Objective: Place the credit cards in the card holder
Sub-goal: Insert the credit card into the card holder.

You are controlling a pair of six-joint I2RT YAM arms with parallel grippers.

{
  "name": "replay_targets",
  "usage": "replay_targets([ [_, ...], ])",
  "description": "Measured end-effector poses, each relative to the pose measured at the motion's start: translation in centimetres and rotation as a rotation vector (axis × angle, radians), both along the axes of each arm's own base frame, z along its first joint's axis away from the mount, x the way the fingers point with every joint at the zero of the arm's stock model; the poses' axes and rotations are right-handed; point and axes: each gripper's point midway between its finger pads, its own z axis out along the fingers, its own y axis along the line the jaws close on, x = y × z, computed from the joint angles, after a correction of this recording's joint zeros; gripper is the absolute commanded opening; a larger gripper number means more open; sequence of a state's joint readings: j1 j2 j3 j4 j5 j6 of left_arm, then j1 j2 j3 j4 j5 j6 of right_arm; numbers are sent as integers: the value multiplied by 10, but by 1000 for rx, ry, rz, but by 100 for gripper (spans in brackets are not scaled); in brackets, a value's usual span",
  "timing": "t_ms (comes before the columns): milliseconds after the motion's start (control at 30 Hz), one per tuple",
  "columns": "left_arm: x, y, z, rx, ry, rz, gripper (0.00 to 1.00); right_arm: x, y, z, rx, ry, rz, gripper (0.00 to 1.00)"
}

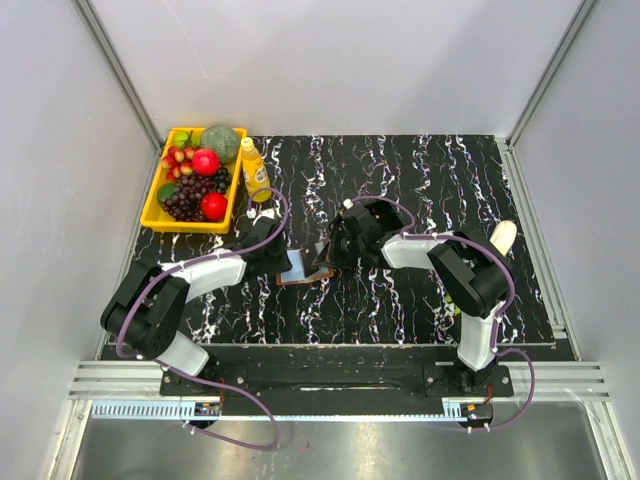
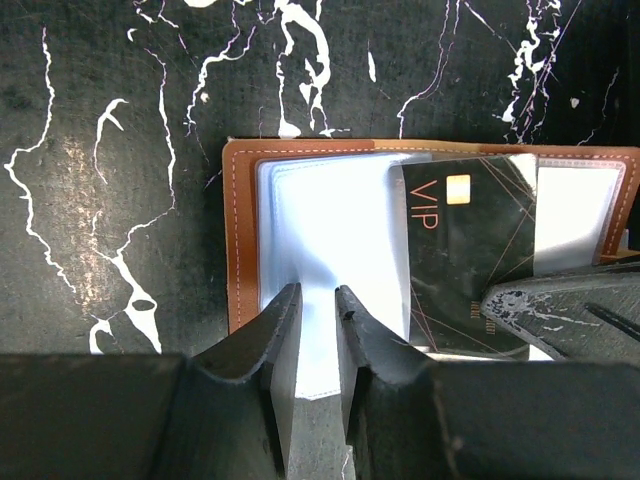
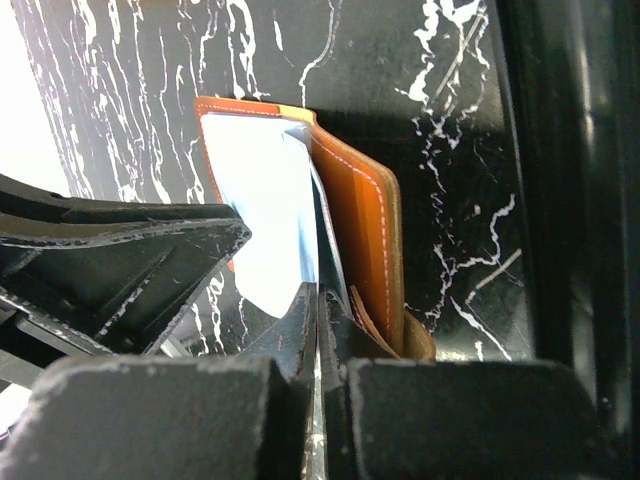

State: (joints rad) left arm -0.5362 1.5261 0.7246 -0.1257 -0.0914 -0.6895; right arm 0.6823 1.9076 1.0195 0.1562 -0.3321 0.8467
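The brown leather card holder (image 2: pixel 243 250) lies open on the black marbled table, its clear plastic sleeves (image 2: pixel 330 230) showing. A black credit card (image 2: pixel 470 250) marked VIP rests partly in the right-hand sleeves. My left gripper (image 2: pixel 318 295) hovers over the sleeves at the holder's near edge, jaws a narrow gap apart, gripping nothing. My right gripper (image 3: pixel 320 300) is shut on the card's edge (image 3: pixel 325 255), seen edge-on against the holder's raised flap (image 3: pixel 365 240). In the top view the holder (image 1: pixel 305 278) lies between the left gripper (image 1: pixel 283 262) and the right gripper (image 1: pixel 335 255).
A yellow tray (image 1: pixel 150 215) of fruit stands at the back left, with a small yellow bottle (image 1: pixel 254 170) beside it. A pale banana-like object (image 1: pixel 503 237) lies at the right. Grey walls close in the table on three sides.
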Motion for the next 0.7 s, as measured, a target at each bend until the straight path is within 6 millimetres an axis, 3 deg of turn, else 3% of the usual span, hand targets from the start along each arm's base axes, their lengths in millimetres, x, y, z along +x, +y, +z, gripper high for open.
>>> replay_targets([
  [700, -1, 2, -2, 14, -23, 7, 24, 1, 1, 0, 97, 102, -50, 0],
])
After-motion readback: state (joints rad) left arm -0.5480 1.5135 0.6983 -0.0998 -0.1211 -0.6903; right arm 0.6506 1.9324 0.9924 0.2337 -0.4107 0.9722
